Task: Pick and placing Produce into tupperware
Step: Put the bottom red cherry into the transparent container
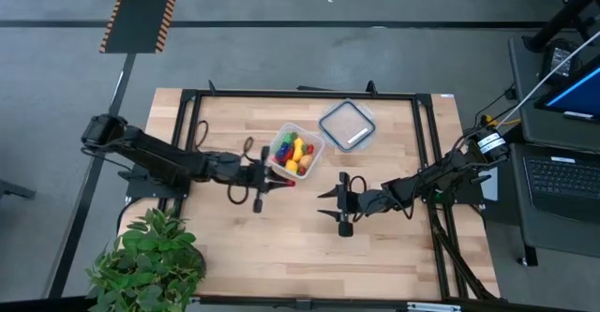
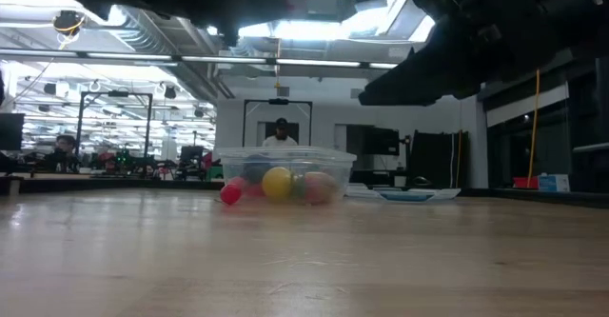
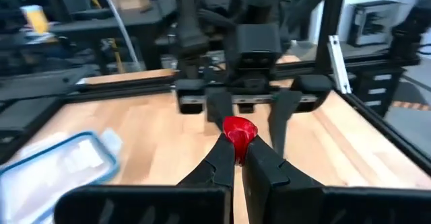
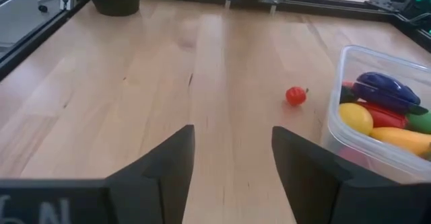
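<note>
Red produce (image 3: 238, 131) beside part-filled tupperware (image 1: 297, 151)

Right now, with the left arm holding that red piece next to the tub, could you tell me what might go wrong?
1. The left gripper pinches the red piece only at its fingertips, outside the tub; it could slip and fall onto the table.
2. The tub already looks full of produce, so another piece might roll out.
3. The open right gripper waits close by, so the two arms could touch.

high: overhead, straight down, whole table (image 1: 309, 246) | low: table-top level, facing room | wrists: close, looking forward over the table | all but left wrist share tub (image 1: 297, 150)
</note>
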